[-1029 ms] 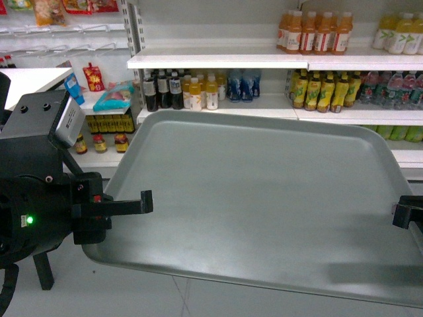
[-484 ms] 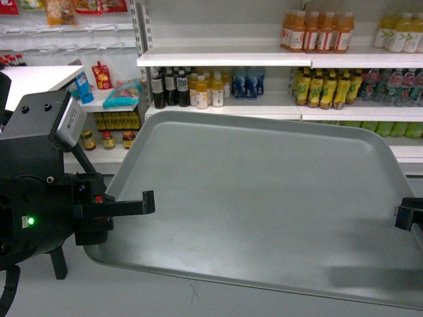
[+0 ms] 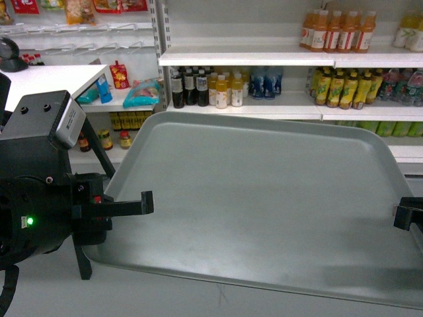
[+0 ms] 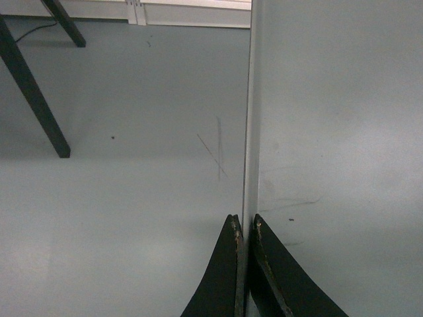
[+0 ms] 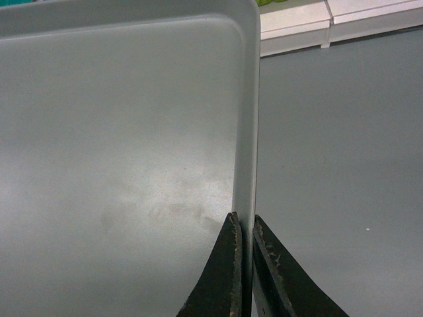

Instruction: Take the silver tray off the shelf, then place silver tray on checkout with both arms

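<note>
The shelf (image 3: 244, 58) stands at the far side of the scene, stocked with bottles (image 3: 198, 88) on its boards. A white surface, probably the checkout (image 3: 46, 79), shows at the far left, well apart from the load.

The silver tray (image 3: 264, 198) is off the shelf and held in the air between the two arms, with grey floor (image 4: 119, 132) visible beneath it in both wrist views. It sits roughly level, its far edge overlapping the lower shelf boards in the head view, but not resting on them as far as can be judged.

The left gripper (image 4: 243, 228) is pinching the tray's left rim; in the left wrist view the fingers are pressed onto the thin edge from both faces. The right gripper (image 5: 244, 228) is pinching the right rim in the same way, around the middle of its length.

Judgement: the removal step is complete; the carry to the counter is in hand. The next move calls for bringing the tray over the white counter at the left, both arms moving together so the rim does not twist or slip from either pinch. The tray must then be lowered flat before either grip is released.
</note>
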Controlling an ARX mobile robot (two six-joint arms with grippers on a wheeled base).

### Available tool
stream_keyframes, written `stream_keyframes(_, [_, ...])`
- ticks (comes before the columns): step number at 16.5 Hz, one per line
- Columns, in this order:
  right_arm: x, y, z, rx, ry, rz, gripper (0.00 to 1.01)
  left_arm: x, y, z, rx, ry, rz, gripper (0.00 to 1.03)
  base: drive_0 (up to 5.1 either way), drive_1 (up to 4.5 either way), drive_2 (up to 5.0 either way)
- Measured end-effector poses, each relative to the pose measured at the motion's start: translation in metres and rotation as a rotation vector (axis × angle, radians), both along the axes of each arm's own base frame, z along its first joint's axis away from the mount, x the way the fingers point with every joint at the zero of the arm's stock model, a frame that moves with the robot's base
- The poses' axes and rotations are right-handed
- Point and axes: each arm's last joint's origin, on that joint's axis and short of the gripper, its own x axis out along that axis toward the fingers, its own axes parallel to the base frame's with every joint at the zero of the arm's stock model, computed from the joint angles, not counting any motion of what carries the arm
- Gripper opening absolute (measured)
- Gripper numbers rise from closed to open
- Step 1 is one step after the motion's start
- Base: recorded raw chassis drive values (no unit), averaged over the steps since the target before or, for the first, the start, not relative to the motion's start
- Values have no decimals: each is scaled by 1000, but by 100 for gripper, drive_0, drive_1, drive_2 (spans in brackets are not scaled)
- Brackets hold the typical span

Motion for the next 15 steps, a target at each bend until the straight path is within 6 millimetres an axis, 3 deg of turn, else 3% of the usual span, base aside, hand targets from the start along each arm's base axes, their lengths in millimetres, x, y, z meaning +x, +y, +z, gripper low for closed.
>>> stream_keyframes(15, [0,0,0,0,0,0,3,0,0,0,1,0,1,2,-500,244,244])
